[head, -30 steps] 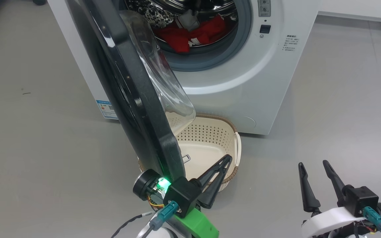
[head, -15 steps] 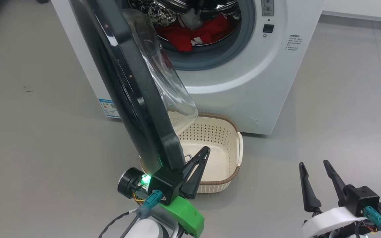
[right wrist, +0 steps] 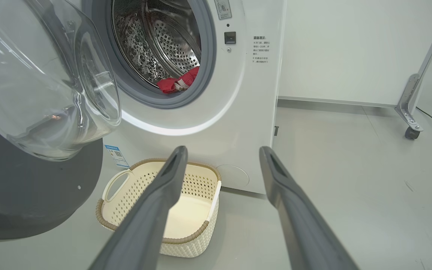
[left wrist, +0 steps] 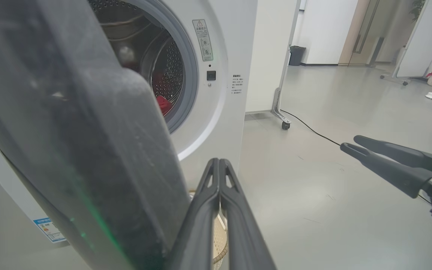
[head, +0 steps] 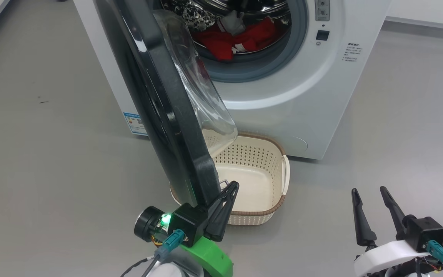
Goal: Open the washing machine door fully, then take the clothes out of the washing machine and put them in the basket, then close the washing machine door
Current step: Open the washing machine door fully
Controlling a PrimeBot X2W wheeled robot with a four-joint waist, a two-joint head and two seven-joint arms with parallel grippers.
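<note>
The washing machine has its door swung wide, maybe not fully. The empty basket sits just in front of the washing machine. The clothes lie inside it. The left tool is closed on nothing; the right tool stands open.

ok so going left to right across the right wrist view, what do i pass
round washing machine door with glossy black rim and clear glass bowl → bright red fabric clothes → grey metal frame leg on a caster wheel
</note>
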